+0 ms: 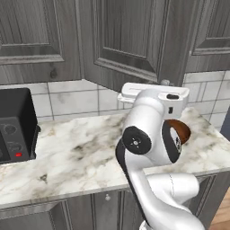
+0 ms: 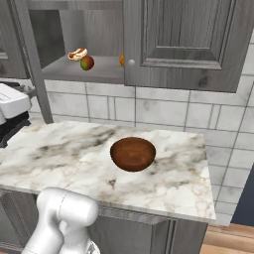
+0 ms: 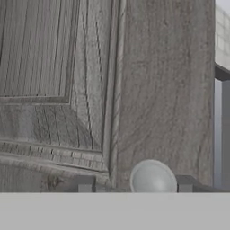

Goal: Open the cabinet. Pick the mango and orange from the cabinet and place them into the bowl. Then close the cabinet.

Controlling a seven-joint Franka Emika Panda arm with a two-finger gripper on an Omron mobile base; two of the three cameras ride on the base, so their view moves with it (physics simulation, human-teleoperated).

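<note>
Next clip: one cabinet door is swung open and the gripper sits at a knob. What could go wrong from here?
1. In the hand view the knob sits between the gripper fingertips, apparently ungripped; pulling now may slip off.
2. The orange is mostly hidden behind the shut door, so it probably cannot be reached until that door opens.
3. A hot dog lies right behind the mango on the shelf; a loose grasp could knock it.

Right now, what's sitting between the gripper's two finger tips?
In the hand view, the round silver knob of the cabinet door sits between the gripper tips, with a gap showing only on the left side of it.
</note>
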